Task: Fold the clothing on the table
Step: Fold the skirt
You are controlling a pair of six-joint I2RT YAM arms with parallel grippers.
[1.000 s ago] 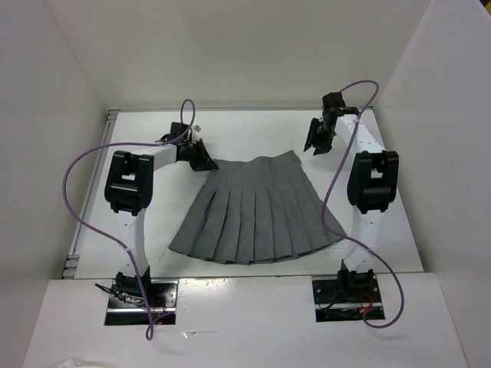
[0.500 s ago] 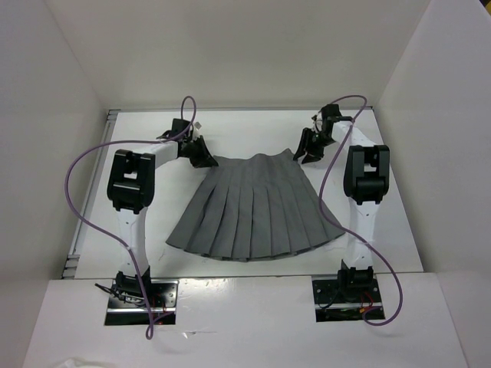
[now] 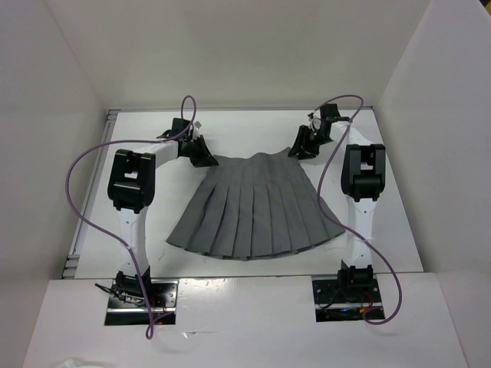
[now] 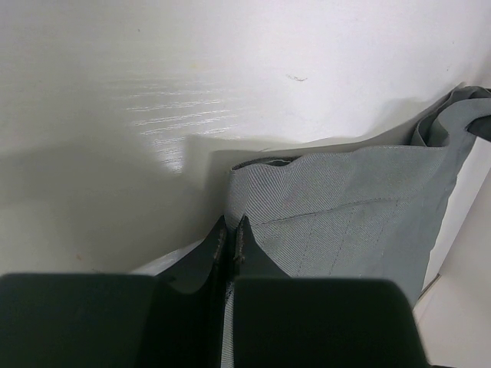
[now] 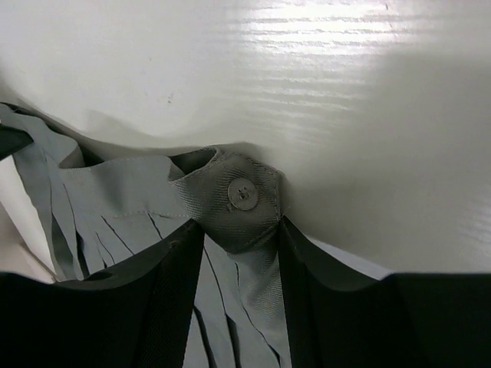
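While our left gripper (image 4: 232, 230) clamps the skirt (image 3: 253, 211) waistband (image 4: 337, 180) for folding, our right gripper (image 5: 239, 230) straddles the button tab (image 5: 242, 194), unclosed.

Metal rail (image 3: 72, 259) at left edge, white front ledge (image 3: 245, 326), possibly crumpled cloth (image 3: 77, 363).

The skirt (image 3: 253, 207) lies flat in the middle of the table (image 3: 399, 222), with its waistband (image 3: 257, 159) at the far side and its hem (image 3: 245, 253) spread toward the near edge. The left arm (image 3: 130, 199) stands to its left and the right arm (image 3: 362, 192) at its right edge. The left gripper (image 3: 203, 156) sits on the waistband's far left corner, and the right gripper (image 3: 301, 147) is at the far right corner, with a finger on either side of the button (image 5: 243, 193).
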